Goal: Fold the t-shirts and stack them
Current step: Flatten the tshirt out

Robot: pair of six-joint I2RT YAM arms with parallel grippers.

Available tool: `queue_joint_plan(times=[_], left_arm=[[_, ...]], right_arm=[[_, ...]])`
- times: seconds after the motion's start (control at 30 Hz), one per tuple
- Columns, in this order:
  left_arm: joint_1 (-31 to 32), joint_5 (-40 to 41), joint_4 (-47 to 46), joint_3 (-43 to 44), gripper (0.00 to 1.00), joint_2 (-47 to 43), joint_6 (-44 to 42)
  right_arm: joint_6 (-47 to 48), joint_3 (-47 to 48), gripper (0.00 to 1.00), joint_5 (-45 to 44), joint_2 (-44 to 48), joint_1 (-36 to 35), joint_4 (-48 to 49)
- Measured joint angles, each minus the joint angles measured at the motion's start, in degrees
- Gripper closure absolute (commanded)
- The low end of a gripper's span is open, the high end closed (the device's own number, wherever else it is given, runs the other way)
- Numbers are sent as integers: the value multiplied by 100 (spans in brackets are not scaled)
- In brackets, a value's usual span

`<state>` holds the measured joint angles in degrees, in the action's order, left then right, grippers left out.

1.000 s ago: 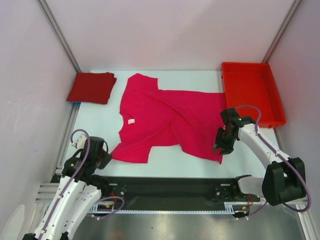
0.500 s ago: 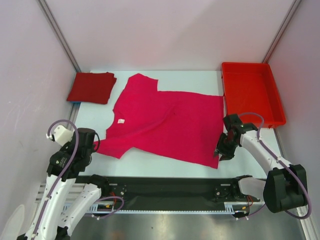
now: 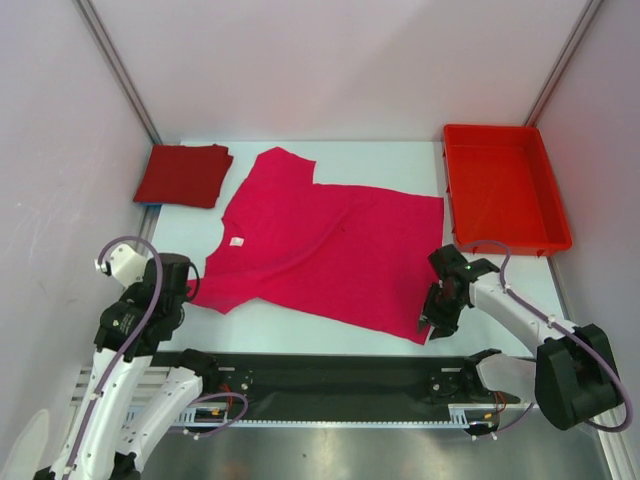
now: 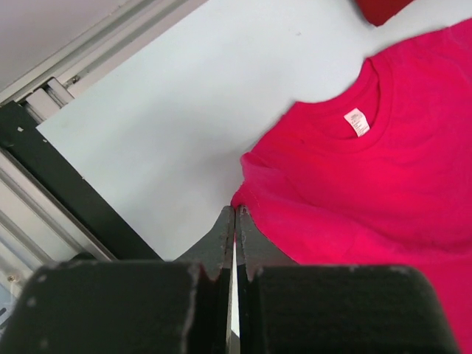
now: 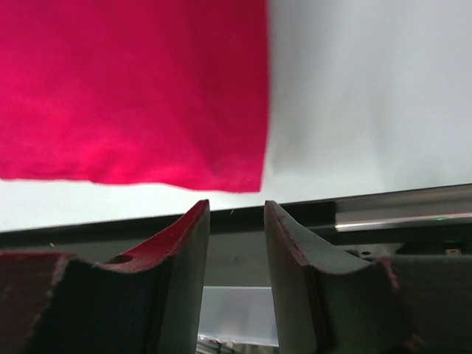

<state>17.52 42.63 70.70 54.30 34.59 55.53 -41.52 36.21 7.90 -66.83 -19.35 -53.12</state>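
The left gripper (image 4: pixel 234 214), clamped on the magenta t-shirt (image 3: pixel 330 250) at its sleeve tip, has drawn it toward 8 o'clock, flattening the earlier bunching. The right gripper (image 5: pixel 236 214), jaws apart and empty, has slid toward 6 o'clock to the hem corner, forearm low. The folded crimson t-shirt (image 3: pixel 183 175) lies at 11 o'clock.

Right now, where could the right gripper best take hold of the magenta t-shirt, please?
Its near right hem corner, approached low from the near edge of the table. The magenta t-shirt lies flat there with that corner free, just ahead of the open right gripper, so a finger could slip under.
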Motion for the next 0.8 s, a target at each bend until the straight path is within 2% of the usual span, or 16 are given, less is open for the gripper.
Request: queue_joint_plan(times=[0.27, 0.67, 0.77, 0.8], left_arm=[[0, -177, -223, -118, 100, -76, -225], [0, -282, -420, -118, 99, -90, -485], [0, -284, -450, -118, 100, -90, -511], [0, -286, -463, -118, 100, -90, -516]], right_arm=[[-852, -221, 59, -343, -2, -931, 173], [-1333, -479, 60, -634, -144, -872, 437], [-1362, -476, 64, -588, -162, -855, 439], [-1386, -476, 72, -586, -157, -855, 444]])
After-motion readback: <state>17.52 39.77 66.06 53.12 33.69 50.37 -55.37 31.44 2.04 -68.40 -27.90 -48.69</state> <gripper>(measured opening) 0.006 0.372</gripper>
